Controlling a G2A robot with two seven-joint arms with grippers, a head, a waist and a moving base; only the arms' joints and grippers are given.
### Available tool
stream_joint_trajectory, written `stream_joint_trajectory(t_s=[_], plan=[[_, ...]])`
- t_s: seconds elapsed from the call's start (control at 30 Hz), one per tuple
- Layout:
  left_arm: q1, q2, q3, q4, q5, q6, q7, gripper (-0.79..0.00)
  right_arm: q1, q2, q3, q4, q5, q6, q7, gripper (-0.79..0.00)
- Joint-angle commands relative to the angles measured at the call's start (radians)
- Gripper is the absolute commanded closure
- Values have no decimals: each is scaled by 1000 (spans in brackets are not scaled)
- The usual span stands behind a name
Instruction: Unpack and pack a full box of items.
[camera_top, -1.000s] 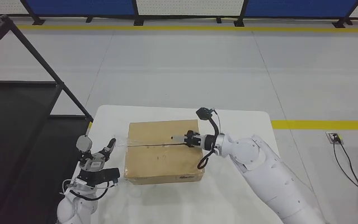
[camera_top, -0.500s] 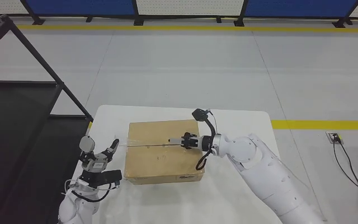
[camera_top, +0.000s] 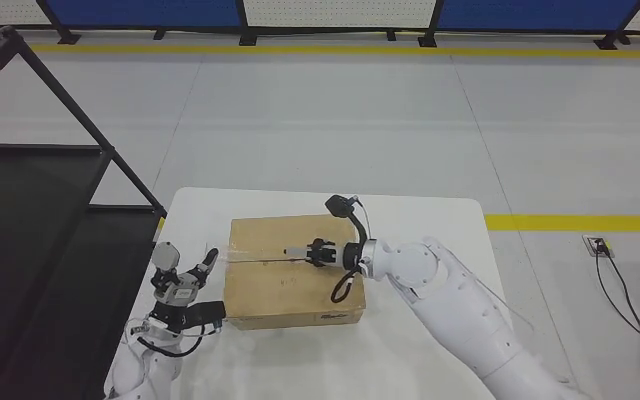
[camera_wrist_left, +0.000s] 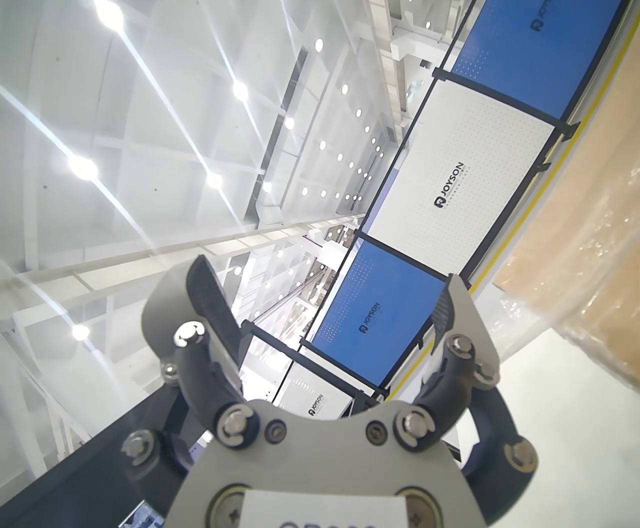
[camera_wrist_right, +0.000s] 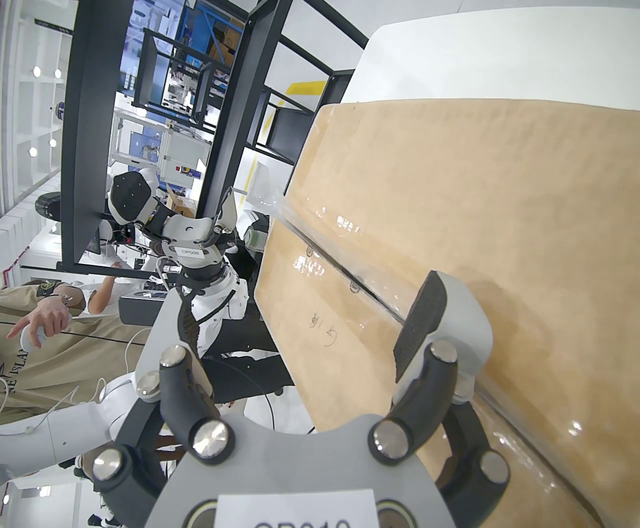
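A closed brown cardboard box (camera_top: 290, 285) lies in the middle of the white table, with clear tape along its centre seam (camera_wrist_right: 350, 280). My right gripper (camera_top: 300, 250) hovers low over that seam, near the middle of the lid, open (camera_wrist_right: 305, 325); one fingertip (camera_wrist_right: 425, 315) sits just above the tape line and nothing is held. My left gripper (camera_top: 188, 278) stands beside the box's left end, pointing upward, open and empty (camera_wrist_left: 327, 300). The box's taped corner (camera_wrist_left: 590, 260) is close to it.
The white table (camera_top: 420, 340) has free room to the right of the box and in front of it. A black metal frame (camera_top: 100, 170) stands off the table's left edge. Loose clear tape (camera_top: 213, 255) sticks out at the box's left end.
My right gripper has slid left along the box's seam, from the right part of the lid to near its middle. The left gripper shifted slightly toward the box.
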Motion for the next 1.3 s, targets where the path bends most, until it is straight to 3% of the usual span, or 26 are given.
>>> stream_joint_trajectory(t_s=[0.0, 0.4, 0.73, 1.27], plan=[[6, 0, -9, -2, -15, 7, -3, -785, 14, -10, -17, 14, 2, -7, 1, -785], [65, 5, -89, -14, -118, 59, -13, -785, 102, -99, -122, 122, 53, 8, -41, -785], [113, 9, -145, -14, -189, 68, 24, -785, 174, -201, -213, 252, 107, 47, -92, -785], [148, 11, -186, 19, -257, 52, 113, -785, 248, -357, -288, 437, 154, 20, -151, -785]])
